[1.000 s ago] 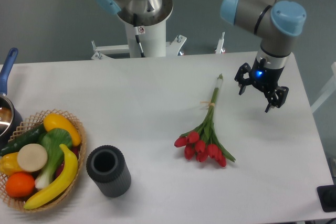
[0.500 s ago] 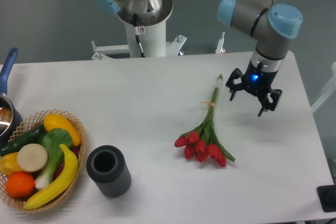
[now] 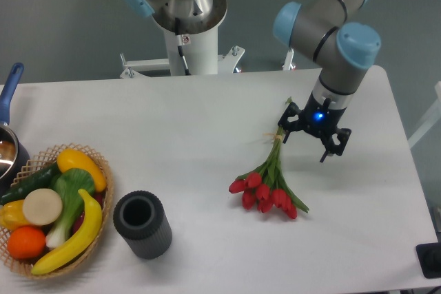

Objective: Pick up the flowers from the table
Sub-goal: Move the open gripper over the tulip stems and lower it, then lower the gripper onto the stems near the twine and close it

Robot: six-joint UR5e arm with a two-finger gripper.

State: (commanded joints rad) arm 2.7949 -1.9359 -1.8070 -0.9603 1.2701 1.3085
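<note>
Currently the black two-finger gripper point(image 3: 309, 144) on the grey and pale-blue jointed arm is seen with its fingers spread and nothing between them, hovering over the upper stems of the bunch of red closed tulip buds with long green stems point(image 3: 270, 175). The bunch is lying flat on the large white rounded-corner tabletop point(image 3: 186, 142), right of centre, buds toward 6 o'clock and cut stem ends toward 12 o'clock; whether a finger is touching the stems cannot be told. Risk is judged as follows: the stems are thin, smooth and bundled, so a closure off the tie point could catch only a few stems, and the bunch could then tilt under the weight of the buds or slide out. A descent too far could press the fingertips against the hard, smooth surface. Well apart, at 9 o'clock from the bunch, a dark grey ribbed hollow cylinder point(image 3: 142, 224) is standing upright, and a woven wicker basket point(image 3: 103, 170) of glossy toy produce lies beyond it at the edge.
</note>
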